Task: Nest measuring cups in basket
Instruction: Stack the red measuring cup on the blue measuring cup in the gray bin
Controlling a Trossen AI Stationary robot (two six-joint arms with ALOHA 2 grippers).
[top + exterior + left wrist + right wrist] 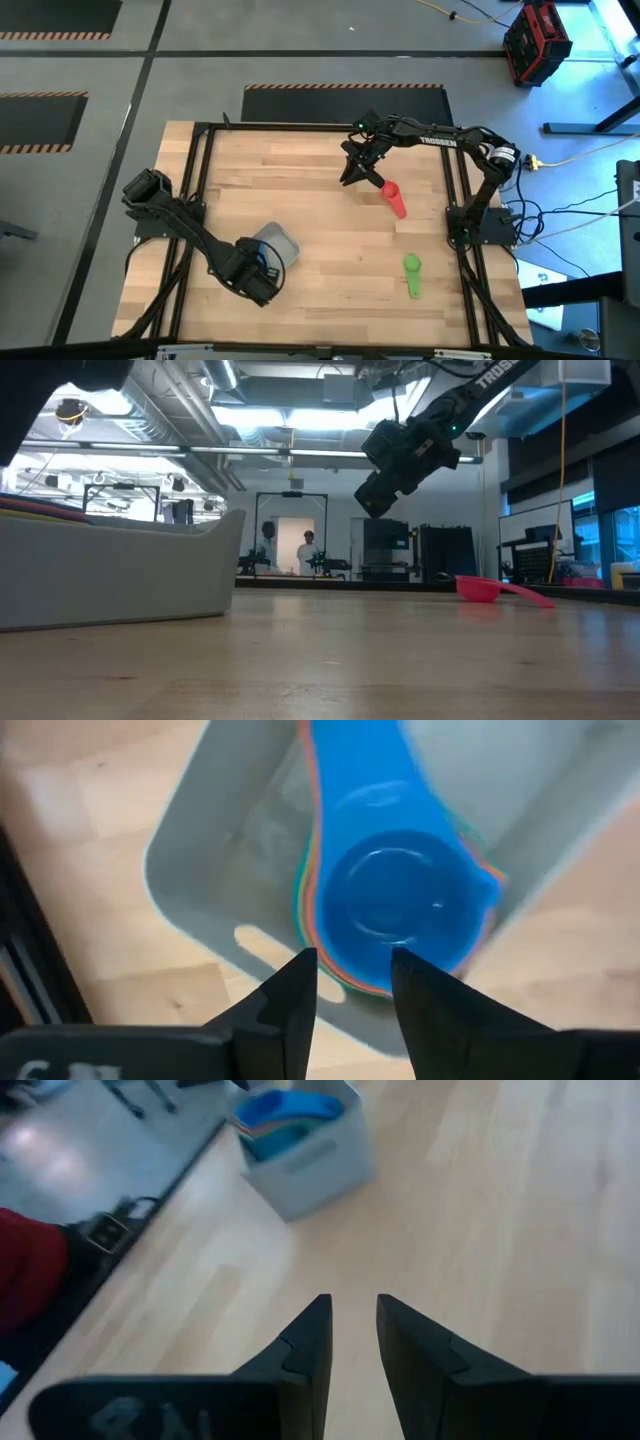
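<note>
The pale grey basket point(281, 243) stands near the table's front left and holds a nested stack of measuring cups with a blue cup point(395, 895) on top. My left gripper point(353, 975) hangs open just above the blue cup's bowl, pointing down, with its fingertips over the rim. A pink-red cup point(392, 197) lies bowl up on the table at the right. A green cup point(412, 272) lies nearer the front edge. My right gripper point(355, 172) hovers above the table beside the pink-red cup, its fingers point(352, 1330) slightly apart and empty.
Bare wooden table top lies between the basket point(300, 1155) and the two loose cups. A black metal frame point(200, 160) borders the table. In the low view the basket's wall point(120, 575) fills the left and the pink-red cup point(495, 590) lies far right.
</note>
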